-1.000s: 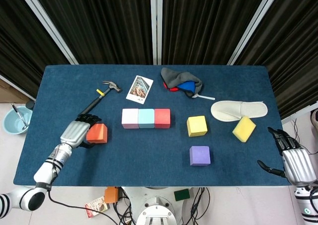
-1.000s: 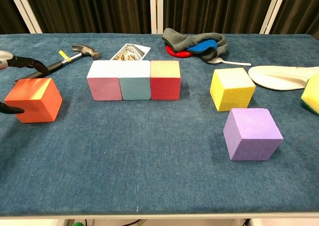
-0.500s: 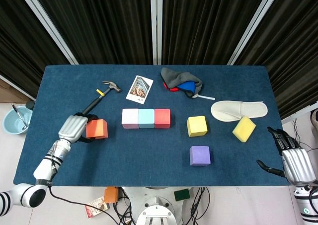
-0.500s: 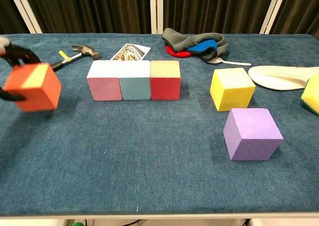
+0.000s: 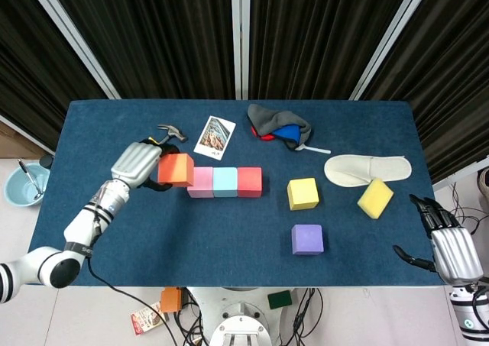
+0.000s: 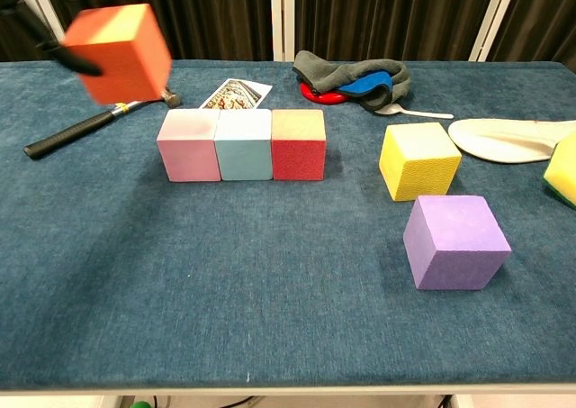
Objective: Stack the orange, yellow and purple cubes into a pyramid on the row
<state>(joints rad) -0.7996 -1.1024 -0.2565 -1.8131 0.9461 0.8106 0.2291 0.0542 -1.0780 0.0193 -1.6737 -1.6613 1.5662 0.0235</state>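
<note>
Stage of work: early. The left hand (image 5: 137, 163) gripped the orange cube (image 5: 176, 169) and held it in the air, above and just beside the pink end of the row (image 5: 225, 182), toward the worktop's left edge. No cube had yet been set on the row: the tops of its pink, light-blue and red blocks were bare. The yellow cube (image 5: 303, 193) sat on the worktop to the right of the row, and the purple cube (image 5: 307, 239) nearer the front edge, both untouched. Judged remaining: placing the orange cube, then fetching and stacking the other two.

The right hand (image 5: 447, 243) hung off the front right corner, fingers spread, holding nothing.

Views compared: the head view showed both hands and the whole layout. The chest view showed the orange cube well clear of the row in height, blurred, with only dark fingers visible at its left; the right hand was absent there
</note>
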